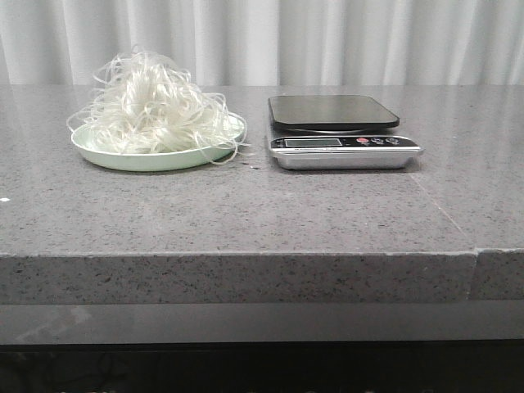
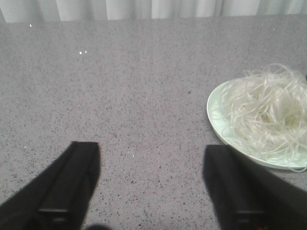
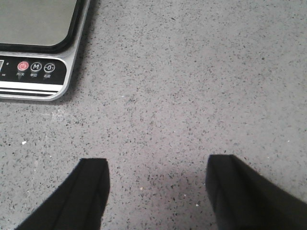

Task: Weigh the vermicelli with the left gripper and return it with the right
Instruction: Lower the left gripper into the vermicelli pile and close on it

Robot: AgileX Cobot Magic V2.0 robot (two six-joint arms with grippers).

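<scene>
Front view
- Noodles: the vermicelli [image 1: 155,102] sits as a loose heap on the plate [image 1: 106,155], on the left half of the table [image 1: 246,221]; a few strands hang over the plate's near-right rim.
- Scale: the scale [image 1: 340,131] stands just beside the plate, to its right, with a narrow strip of bare table between; its dark platform carries nothing.
- Arms: neither arm shows in this view.
- Long axis: none to speak of; the heap is roundish, about as wide as the plate.

Left wrist view
- Fingers: the left gripper [image 2: 151,187] has its two dark fingers spread wide, with nothing between them but table.
- Noodles from the fingers: the vermicelli [image 2: 266,112] lies ahead of the fingertips and off toward the finger on the plate's side, not in line with the gap.
- Plate: its rim [image 2: 213,120] is near that finger but apart from it.

Right wrist view
- Fingers: the right gripper [image 3: 156,191] is also spread wide, holding nothing.
- Scale: only a corner of it, with the button row [image 3: 36,68], shows ahead and off to one side; no noodles in sight.

Judgement
- Nearer arm: the left, which suits the task's first carry.
- Move ahead: it would need to swing sideways toward the plate and come down over the heap's middle.
- Progress: nothing weighed yet.
</scene>
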